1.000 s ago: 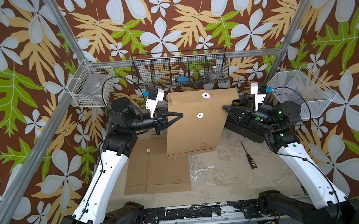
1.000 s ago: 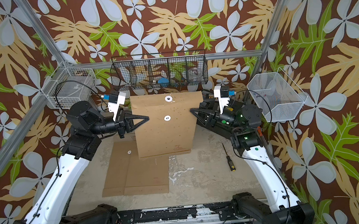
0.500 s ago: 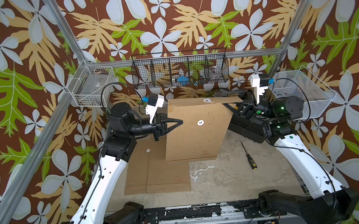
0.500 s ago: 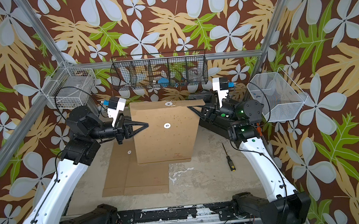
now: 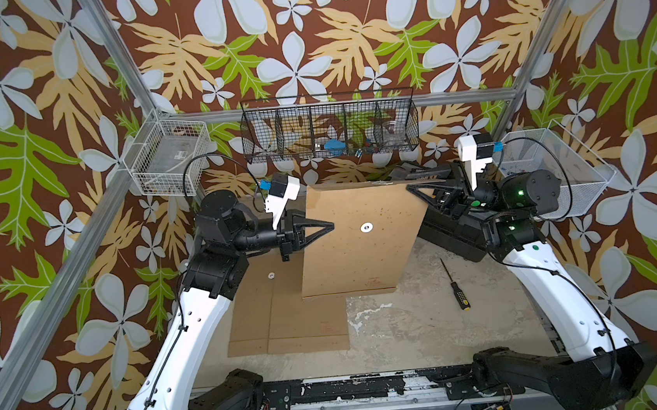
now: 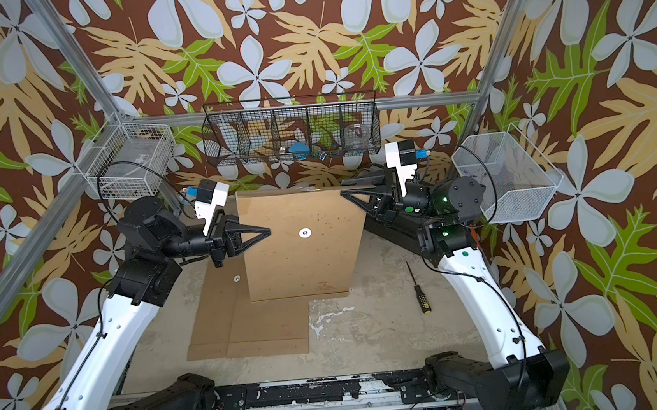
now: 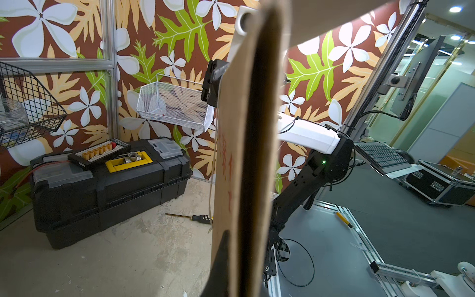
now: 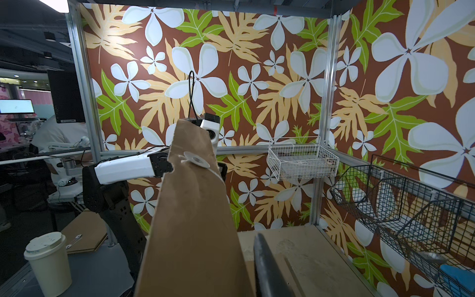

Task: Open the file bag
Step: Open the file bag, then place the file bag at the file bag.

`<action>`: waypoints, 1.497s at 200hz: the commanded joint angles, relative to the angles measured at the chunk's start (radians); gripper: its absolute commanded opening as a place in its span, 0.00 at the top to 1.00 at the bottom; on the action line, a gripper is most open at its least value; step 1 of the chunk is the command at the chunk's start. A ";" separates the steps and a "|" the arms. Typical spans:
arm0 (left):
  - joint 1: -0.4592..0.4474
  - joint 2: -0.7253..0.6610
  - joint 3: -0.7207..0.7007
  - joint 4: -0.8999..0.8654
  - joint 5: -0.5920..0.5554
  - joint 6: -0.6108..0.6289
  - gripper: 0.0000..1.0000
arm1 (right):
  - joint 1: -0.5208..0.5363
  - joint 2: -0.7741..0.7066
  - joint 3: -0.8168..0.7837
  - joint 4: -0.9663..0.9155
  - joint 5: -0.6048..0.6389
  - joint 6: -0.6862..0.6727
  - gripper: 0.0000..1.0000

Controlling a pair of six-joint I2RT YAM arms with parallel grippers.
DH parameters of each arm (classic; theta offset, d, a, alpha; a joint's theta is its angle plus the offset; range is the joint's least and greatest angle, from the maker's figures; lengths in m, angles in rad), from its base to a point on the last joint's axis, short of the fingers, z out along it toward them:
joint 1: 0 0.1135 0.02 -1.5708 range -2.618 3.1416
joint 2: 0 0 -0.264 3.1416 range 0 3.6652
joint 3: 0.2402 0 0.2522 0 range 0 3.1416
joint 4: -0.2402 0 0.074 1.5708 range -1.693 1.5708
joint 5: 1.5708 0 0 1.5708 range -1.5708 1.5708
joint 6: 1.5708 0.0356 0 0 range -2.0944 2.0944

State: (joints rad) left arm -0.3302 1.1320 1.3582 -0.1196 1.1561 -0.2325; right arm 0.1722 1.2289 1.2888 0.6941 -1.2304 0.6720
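The brown paper file bag (image 5: 355, 248) (image 6: 303, 261) hangs upright above the table, with a white button (image 5: 367, 227) on its face. My left gripper (image 5: 330, 225) (image 6: 268, 232) is shut on its left edge; in the left wrist view the bag (image 7: 241, 154) runs edge-on between the jaws of the left gripper (image 7: 239, 282). The flap (image 8: 195, 205) stands away from the bag's top edge, and a string trails from its white disc (image 8: 196, 160). My right gripper (image 5: 400, 181) (image 6: 343, 187) (image 8: 239, 280) is closing on the flap's right end; one dark finger (image 8: 267, 270) shows, the other is hidden.
Flat brown bags (image 5: 288, 323) lie on the table under the lifted one. A screwdriver (image 5: 453, 284) lies to the right, beside a black toolbox (image 7: 102, 185). A black wire basket (image 5: 330, 130) and two white baskets (image 5: 168, 159) (image 5: 551, 174) hang on the walls.
The flap has swung up from the bag's front to pointing forward from the bag's top. My right gripper rose to the top edge and its jaws narrowed onto the flap. The bag shifted slightly toward me.
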 commanded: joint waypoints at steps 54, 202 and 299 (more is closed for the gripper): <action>0.000 0.003 -0.002 0.011 -0.006 0.020 1.00 | 0.015 -0.013 0.003 -0.009 -0.021 -0.026 0.99; 0.001 -0.050 -0.429 0.098 -0.841 -0.184 0.22 | 0.016 -0.282 -0.114 -0.757 0.529 -0.376 1.00; 0.085 0.298 -0.610 0.341 -0.971 -0.398 0.93 | 0.016 -0.329 -0.194 -0.721 0.439 -0.316 1.00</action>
State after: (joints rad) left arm -0.2588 1.3567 0.7395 0.1101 0.2230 -0.5686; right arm 0.1879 0.9028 1.1118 -0.1146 -0.7395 0.3115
